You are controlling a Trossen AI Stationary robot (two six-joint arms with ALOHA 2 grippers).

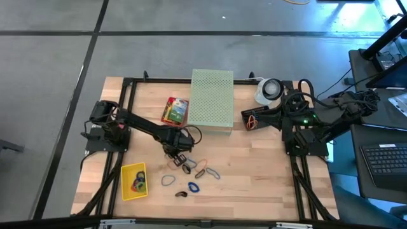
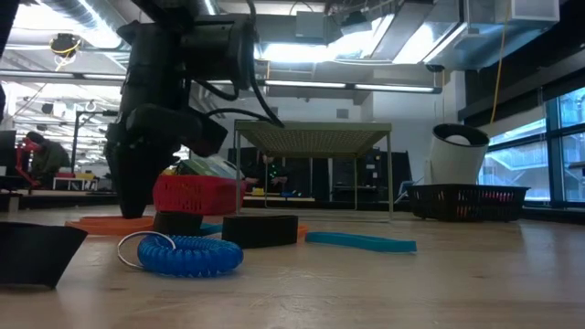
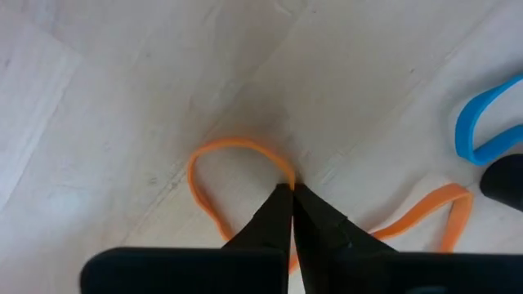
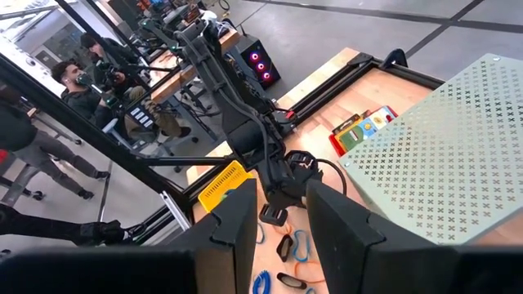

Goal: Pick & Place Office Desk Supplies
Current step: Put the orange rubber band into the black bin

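Several rubber-band loops lie flat on the wooden table near its front: an orange one [image 3: 214,155], a blue one [image 3: 478,122], a blue coiled one [image 2: 187,256] and others [image 1: 206,170]. A black clip [image 2: 260,228] rests among them. A yellow-and-green card box [image 1: 175,110] lies beside the big pale green perforated box [image 1: 212,100]. My left gripper [image 3: 292,188] points down at the bands, shut on the orange loop. My right gripper [image 4: 278,220] hangs raised at the right of the table, open, with nothing between its fingers. My left gripper pinches one strand of the orange loop [image 3: 288,173] between its two fingertips [image 3: 276,214]. The fingers come from above, pointing down. The rest of the loop lies slack and flat on the table.
A yellow tray [image 1: 125,172] with a few small things in it stands at the front left. A white round object [image 1: 268,90] stands at the back right. Black frame rails [image 1: 127,114] run along the table's sides. People sit at desks beyond the table [image 4: 78,82].
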